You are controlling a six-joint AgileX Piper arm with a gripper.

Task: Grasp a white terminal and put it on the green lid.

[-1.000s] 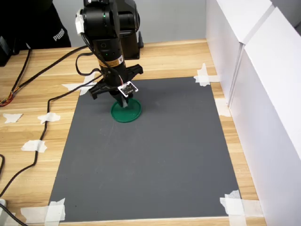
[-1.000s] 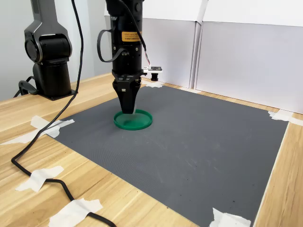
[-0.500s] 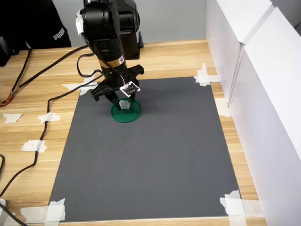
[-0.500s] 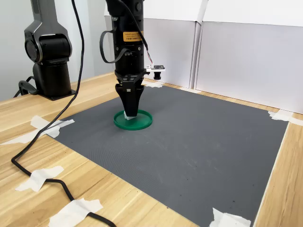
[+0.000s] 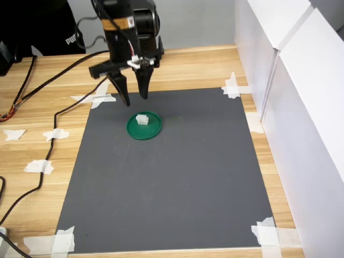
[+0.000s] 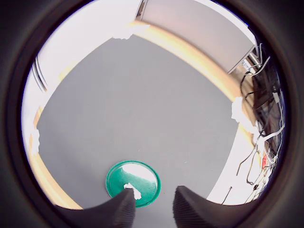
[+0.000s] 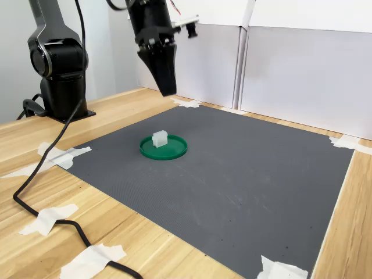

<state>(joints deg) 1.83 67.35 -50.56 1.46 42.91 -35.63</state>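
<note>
My gripper [image 5: 134, 97] hangs well above the desk [image 5: 48, 156] with the jaws apart and nothing between them; the wrist view shows both tips with a clear gap [image 6: 152, 209]. The white terminal [image 5: 142, 119] sits on the green lid [image 5: 144, 126], inside the rim, toward the far side of the disc in the first exterior view. The second exterior view shows it standing on the lid [image 7: 163, 147] too, terminal [image 7: 160, 138] free of me. The lid lies on the grey mat [image 5: 172, 177].

Risks, as I judge them: the placement looks done, so the main danger is disturbing it. The terminal is tiny and light and sits off-centre near the rim; if I drop back down or swing low, a jaw tip could knock it off the lid or slide the lid on the mat. The cable [image 5: 48, 145] trailing over the desk edge could also drag if I swing wide.

Versus half a second ago: then my jaws were down at the lid, around the terminal; now I am raised high and clear, the terminal left behind on the lid, lid in the same spot.
</note>
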